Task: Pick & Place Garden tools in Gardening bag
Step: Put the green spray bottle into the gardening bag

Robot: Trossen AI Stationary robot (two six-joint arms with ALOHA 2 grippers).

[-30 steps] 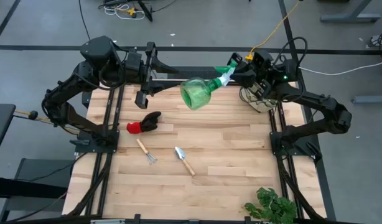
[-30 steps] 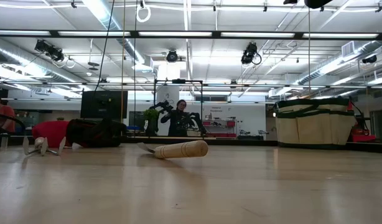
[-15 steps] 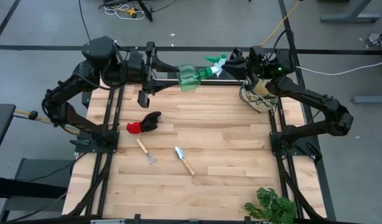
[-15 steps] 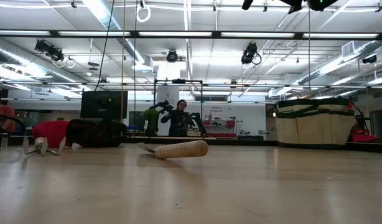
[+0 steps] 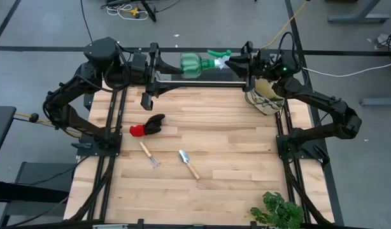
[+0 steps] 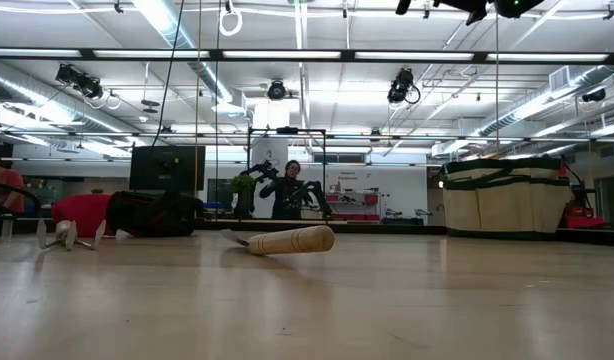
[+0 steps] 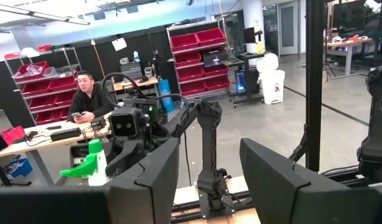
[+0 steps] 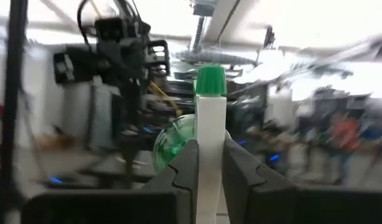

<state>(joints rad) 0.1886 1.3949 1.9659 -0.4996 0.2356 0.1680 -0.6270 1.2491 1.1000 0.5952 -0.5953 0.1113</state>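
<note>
Spray bottle (image 5: 194, 64), clamped in your right end effector (image 5: 226, 62), lies crosswise above the table's (image 5: 234, 140) far edge, gardening bag (image 5: 264, 95) just beside it.

From my remote station I find no readable text, label, brand, number or sign on anything in these views; any markings in the room beyond the table are too small to make out.

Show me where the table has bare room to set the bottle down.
Bare wood spans from the trowel to the right rail, between the gardening bag and the plant. Crowded: left, around glove and mini rake.
</note>
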